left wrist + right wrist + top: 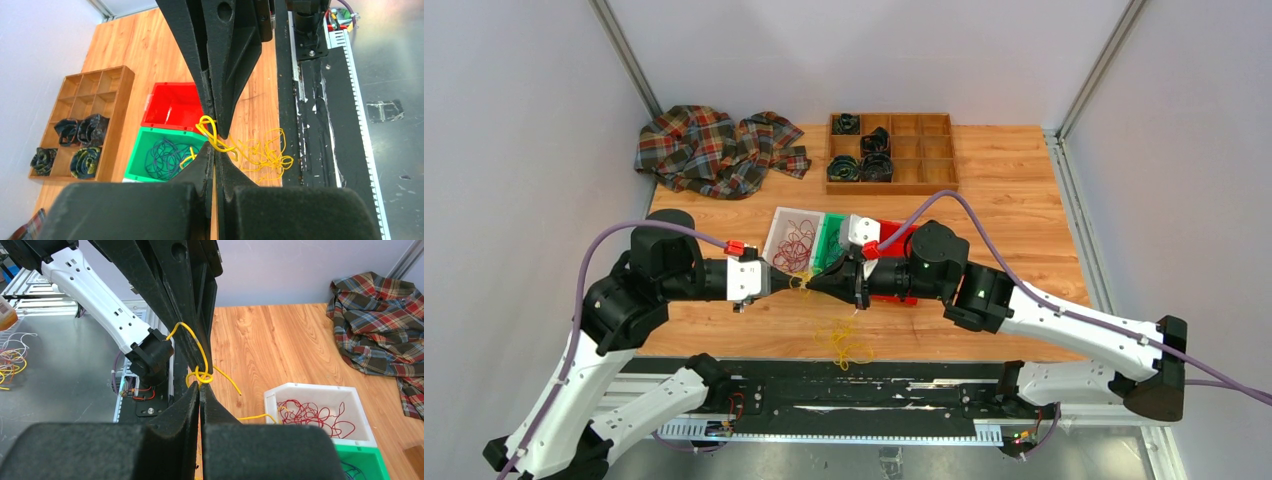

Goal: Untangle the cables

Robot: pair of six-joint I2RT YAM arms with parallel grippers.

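My left gripper point(796, 281) and right gripper point(814, 283) meet tip to tip above the table's front middle. Both are shut on a yellow cable point(804, 285). In the left wrist view my gripper point(215, 149) pinches the yellow cable point(212, 134), which trails down to a loose yellow tangle point(262, 152) on the wood. In the right wrist view my gripper point(200, 386) pinches a small yellow knot point(201, 375). The yellow tangle point(844, 340) lies near the front edge. Red cables point(796, 246) lie in the white bin, dark purple-blue cables point(165, 157) in the green bin.
A white bin point(781, 222), a green bin point(825, 240) and a red bin point(898, 234) stand in a row behind the grippers. A wooden compartment tray point(919, 155) with black coiled bands stands at the back. A plaid cloth point(709, 150) lies back left.
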